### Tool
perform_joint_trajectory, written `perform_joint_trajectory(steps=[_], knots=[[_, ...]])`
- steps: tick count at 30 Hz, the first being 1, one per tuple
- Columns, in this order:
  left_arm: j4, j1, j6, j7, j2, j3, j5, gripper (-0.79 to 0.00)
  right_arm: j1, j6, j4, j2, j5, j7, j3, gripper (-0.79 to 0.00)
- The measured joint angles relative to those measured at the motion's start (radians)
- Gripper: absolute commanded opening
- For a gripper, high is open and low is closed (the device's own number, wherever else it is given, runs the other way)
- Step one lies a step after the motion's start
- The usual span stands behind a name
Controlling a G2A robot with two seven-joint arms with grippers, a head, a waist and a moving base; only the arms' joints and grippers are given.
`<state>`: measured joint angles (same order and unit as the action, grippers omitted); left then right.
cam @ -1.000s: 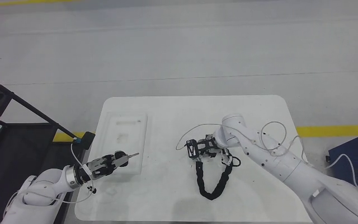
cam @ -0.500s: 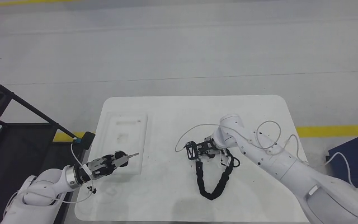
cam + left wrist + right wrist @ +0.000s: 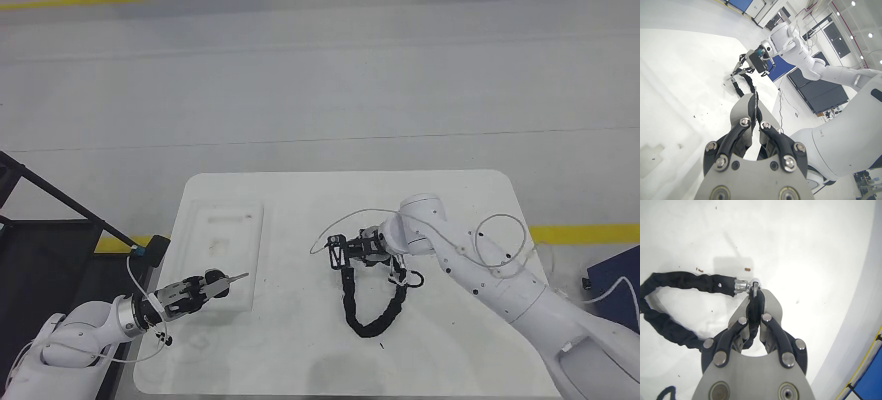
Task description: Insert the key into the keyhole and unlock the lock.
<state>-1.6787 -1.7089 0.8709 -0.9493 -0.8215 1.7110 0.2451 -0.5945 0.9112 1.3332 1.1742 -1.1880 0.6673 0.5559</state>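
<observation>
Black lock pinched, right end effector low

My white, round-cornered worktop stands on a pale grey floor crossed by a yellow line, with a black frame to my left, and stacked dark panels, a blue board and bright ceiling lights beyond.
</observation>
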Motion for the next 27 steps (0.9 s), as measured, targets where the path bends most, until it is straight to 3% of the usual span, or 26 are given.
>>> perform_joint_trajectory(steps=[8, 13, 20, 27], knots=[[0.0, 0.0, 0.0, 0.0, 0.0, 0.0, 0.0, -0.785, -0.152, 0.019, 0.123, -0.074, 0.128, -0.154, 0.188, -0.785], [0.0, 0.0, 0.0, 0.0, 0.0, 0.0, 0.0, -0.785, -0.264, 0.104, 0.136, -0.1, 0.335, -0.379, 0.263, -0.785], [0.0, 0.0, 0.0, 0.0, 0.0, 0.0, 0.0, -0.785, -0.391, 0.101, 0.112, -0.124, 0.531, -0.683, 0.244, -0.785], [0.0, 0.0, 0.0, 0.0, 0.0, 0.0, 0.0, -0.785, -0.376, 0.101, 0.047, -0.12, 0.631, -0.874, 0.114, -0.785]])
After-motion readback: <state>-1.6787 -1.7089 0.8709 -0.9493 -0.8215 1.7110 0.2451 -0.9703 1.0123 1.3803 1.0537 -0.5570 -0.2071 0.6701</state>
